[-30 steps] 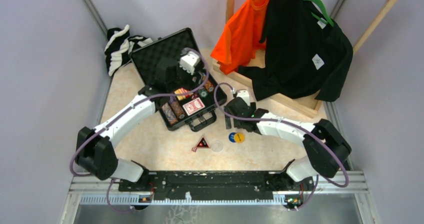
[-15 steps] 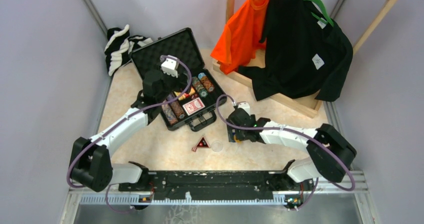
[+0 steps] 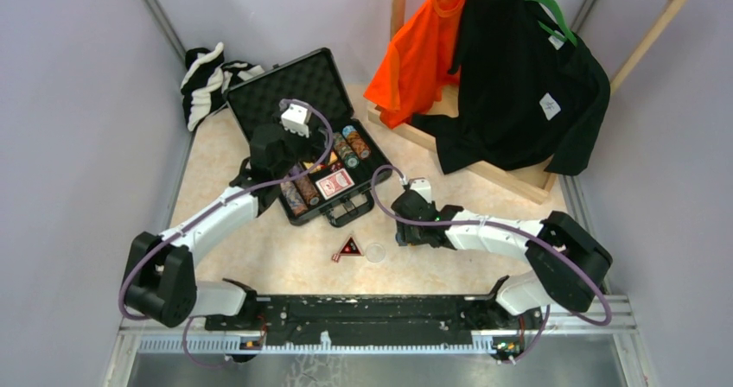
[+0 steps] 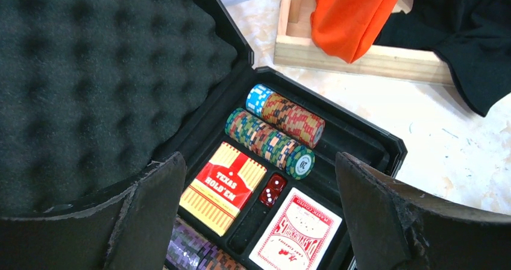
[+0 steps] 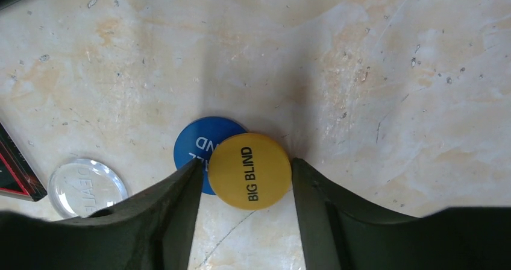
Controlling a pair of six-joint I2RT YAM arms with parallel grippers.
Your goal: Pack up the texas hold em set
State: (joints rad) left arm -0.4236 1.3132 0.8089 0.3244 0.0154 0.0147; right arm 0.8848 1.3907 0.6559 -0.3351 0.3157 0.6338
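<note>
The black briefcase (image 3: 259, 102) lies open at the back left, its foam lid up. Its tray holds rows of poker chips (image 4: 274, 131), a red Texas Hold'em card deck (image 4: 223, 185), red dice (image 4: 272, 190) and a second red-backed deck (image 4: 298, 234). My left gripper (image 3: 281, 164) hovers open and empty over the tray (image 4: 361, 140). My right gripper (image 5: 246, 164) is down on the table, its open jaws straddling the yellow disc (image 5: 249, 170), which lies on the blue disc (image 5: 193, 142). The clear disc (image 5: 87, 187) and the black-red triangle (image 3: 348, 248) lie beside them.
A black-and-white striped cloth (image 3: 207, 80) lies behind the case. An orange shirt (image 3: 423, 41) and a black shirt (image 3: 519, 76) hang on a wooden rack (image 3: 488, 169) at the back right. Grey walls close in on both sides.
My left gripper moved a little to the left over the case. My right gripper moved back and came down around the yellow and blue discs.
</note>
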